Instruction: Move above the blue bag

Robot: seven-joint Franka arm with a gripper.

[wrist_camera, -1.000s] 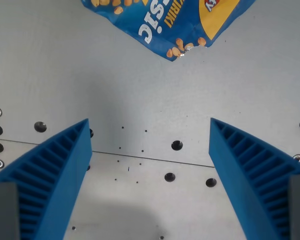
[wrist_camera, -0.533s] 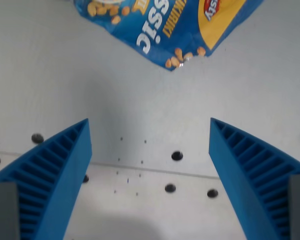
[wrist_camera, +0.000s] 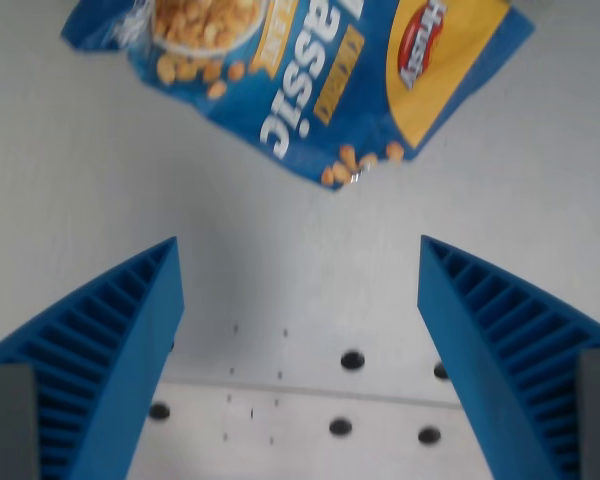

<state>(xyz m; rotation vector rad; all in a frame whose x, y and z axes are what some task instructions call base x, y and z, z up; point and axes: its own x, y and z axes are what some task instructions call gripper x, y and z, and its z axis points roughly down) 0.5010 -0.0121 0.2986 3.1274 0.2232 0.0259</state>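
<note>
A blue snack bag (wrist_camera: 300,80) with yellow panels, white lettering and pictured peanuts lies flat on the grey table at the top of the wrist view, its top cut off by the frame. My gripper (wrist_camera: 300,245) is open and empty. Its two blue ribbed fingers (wrist_camera: 100,360) stand wide apart at the lower left and lower right. The bag's lower corner sits a little beyond the fingertips, between them.
The grey table (wrist_camera: 80,200) has a seam line and several small bolt holes (wrist_camera: 352,359) near the bottom of the view, between the fingers.
The camera has moved toward the bag: more of the bag shows and it sits lower in the view. The bolt holes have slid down. The fingers stay equally wide apart.
</note>
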